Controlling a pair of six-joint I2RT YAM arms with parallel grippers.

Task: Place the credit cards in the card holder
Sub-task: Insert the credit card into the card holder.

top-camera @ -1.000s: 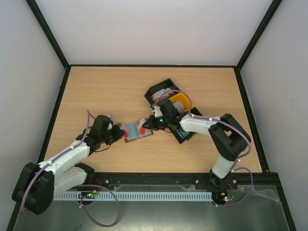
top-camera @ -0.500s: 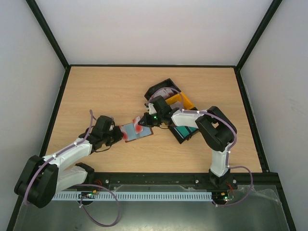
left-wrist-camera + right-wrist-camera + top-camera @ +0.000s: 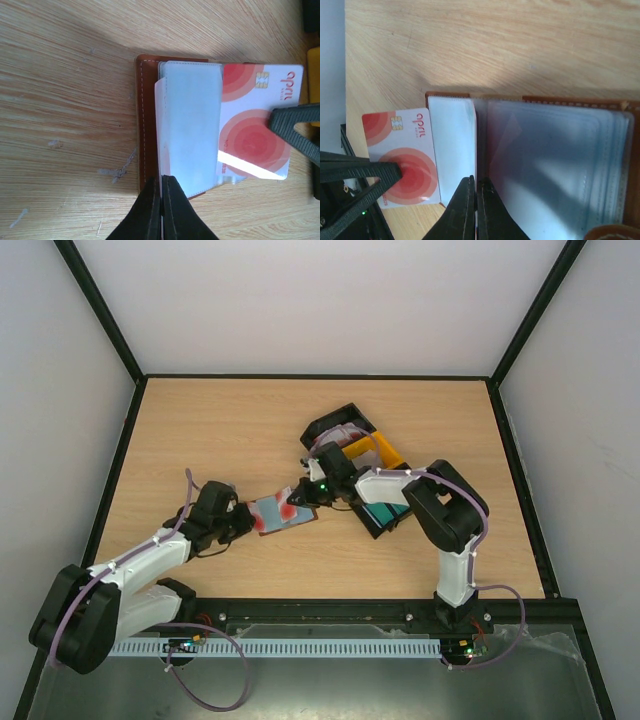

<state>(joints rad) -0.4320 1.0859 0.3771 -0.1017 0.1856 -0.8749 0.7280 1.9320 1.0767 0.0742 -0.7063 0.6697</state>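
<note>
With left gripper [image 3: 162, 179] and right gripper [image 3: 475, 181] jaws together, the stiff, slick red-and-white plastic credit card [image 3: 255, 142], half-sleeved in the brown leather card holder [image 3: 145, 125], is likely best pushed by its exposed edge.

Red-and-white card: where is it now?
Top view, table centre: the card sits near the middle of the open card holder, partly under its clear sleeves, chip end sticking out.

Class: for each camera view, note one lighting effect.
Left wrist: a white glare streak crosses the red-and-white plastic card. Right wrist: a soft shadow darkens the wooden table beside the brown leather card holder. Top external: even light.
</note>
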